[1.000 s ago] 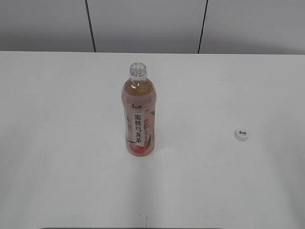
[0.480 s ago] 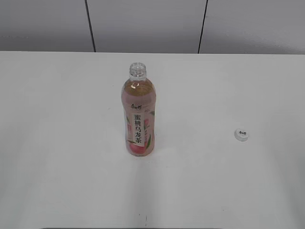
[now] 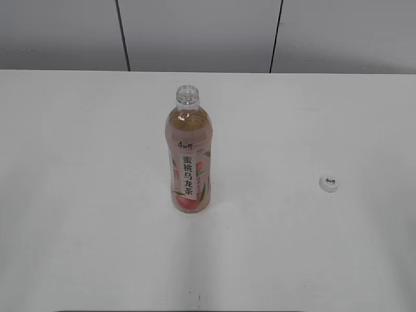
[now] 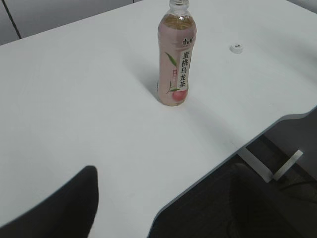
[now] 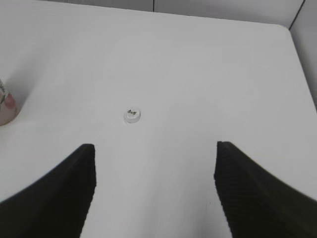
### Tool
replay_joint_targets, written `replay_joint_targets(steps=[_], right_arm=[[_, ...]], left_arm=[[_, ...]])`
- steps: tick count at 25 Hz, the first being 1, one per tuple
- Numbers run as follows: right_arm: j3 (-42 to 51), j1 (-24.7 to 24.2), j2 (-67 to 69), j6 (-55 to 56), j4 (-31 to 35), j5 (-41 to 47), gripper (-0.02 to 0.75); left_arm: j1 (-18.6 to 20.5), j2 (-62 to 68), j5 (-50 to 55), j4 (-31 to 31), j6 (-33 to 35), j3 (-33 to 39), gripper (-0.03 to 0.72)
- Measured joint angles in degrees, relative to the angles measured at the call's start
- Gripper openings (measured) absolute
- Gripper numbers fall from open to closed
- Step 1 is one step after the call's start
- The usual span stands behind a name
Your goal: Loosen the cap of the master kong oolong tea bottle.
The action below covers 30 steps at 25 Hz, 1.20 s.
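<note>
Evidently the master kong oolong tea bottle [image 3: 189,156] is standing upright near the middle of the white bench [image 3: 78,195], with its neck bare, while the cap [image 3: 330,183] is lying flat on the bench well apart to the bottle's right, print facing up. Nearly full of pale amber tea, the bottle is probably fairly heavy for its slim footprint, and its thin clear wall and glossy pink label are likely giving a slippery, slightly yielding surface; a hold around the labelled mid-body, below the shoulder, looks steadiest, since a push high up could be tipping it. The cap is small, light and stiff, and would be best pinched across its rim. Seen from the right wrist, the right gripper [image 5: 153,188] is hovering over the bench with its dark fingers [image 5: 64,188] spread wide and empty, the cap lying ahead between them, only the bottle's base edge showing at the left border. From the left wrist, both dark fingers [image 4: 59,208] of the left gripper are showing at the lower edge, holding nothing and apparently standing apart. Neither arm is appearing in the exterior view.
</note>
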Motion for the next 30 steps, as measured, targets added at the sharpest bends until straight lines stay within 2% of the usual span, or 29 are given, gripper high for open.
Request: replay_joint_targets(steps=[3, 5, 7, 13, 16, 18, 30], right_arm=[[0.00, -3.02, -2.61, 0.00, 0.00, 0.00, 0.565], [0.00, -4.81, -5.04, 0.00, 0.00, 0.00, 0.565], [0.00, -5.90, -8.50, 0.00, 0.00, 0.00, 0.565], [0.04, -6.01, -12.46, 0.00, -0.16, -0.01, 0.565], [0.06, -6.01, -12.46, 0.00, -0.16, -0.01, 0.565], [0.06, -6.01, -12.46, 0.00, -0.16, -0.01, 0.565], [0.11, -6.01, -12.46, 0.00, -0.16, -0.01, 0.565]], left_arm=[[0.06, 0.00, 0.00, 0.00, 0.00, 0.00, 0.488], [2.24, -0.14, 0.00, 0.00, 0.00, 0.00, 0.486], [6.92, -0.19, 0.00, 0.00, 0.01, 0.00, 0.486], [24.99, -1.93, 0.00, 0.00, 0.01, 0.00, 0.486], [29.72, -4.39, 0.00, 0.06, 0.01, 0.00, 0.483], [30.84, -6.52, 0.00, 0.01, 0.01, 0.00, 0.478], [31.09, -6.99, 0.04, 0.00, 0.01, 0.00, 0.449]])
